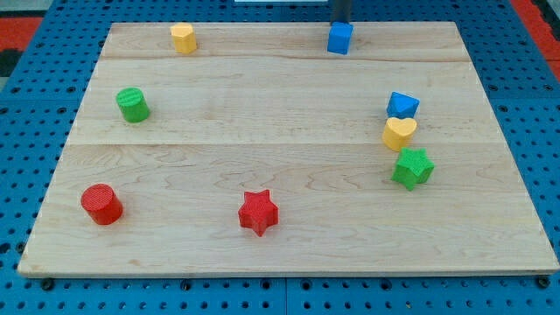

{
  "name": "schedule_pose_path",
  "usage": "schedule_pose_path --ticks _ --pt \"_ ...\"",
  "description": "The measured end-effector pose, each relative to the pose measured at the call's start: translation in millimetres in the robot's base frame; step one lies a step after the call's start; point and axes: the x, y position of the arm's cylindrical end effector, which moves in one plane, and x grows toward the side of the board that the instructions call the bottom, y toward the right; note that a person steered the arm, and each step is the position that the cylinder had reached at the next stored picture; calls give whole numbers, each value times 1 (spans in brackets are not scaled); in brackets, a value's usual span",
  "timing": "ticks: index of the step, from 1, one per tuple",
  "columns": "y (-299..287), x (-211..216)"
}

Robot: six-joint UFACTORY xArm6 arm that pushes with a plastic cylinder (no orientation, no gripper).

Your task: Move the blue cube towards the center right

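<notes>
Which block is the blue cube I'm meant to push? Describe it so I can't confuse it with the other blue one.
Start at the wooden board and go to its top edge, right of middle. The blue cube sits there alone, with my tip just above it. The other blue block is lower, well in from the right edge, touching a yellow heart.

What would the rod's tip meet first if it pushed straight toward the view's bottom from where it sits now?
My tip sits just above the blue cube at the wooden board's top edge, seemingly touching it. Pushed straight down the view, it would meet that cube first; contact depth is unclear.
</notes>
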Motion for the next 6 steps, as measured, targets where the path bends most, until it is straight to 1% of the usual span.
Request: schedule_pose_path --ticks 2,3,4,5,6 --pt "3 58" --pt "-31 65" --pt "-27 82" --pt "13 82" --pt "26 93"
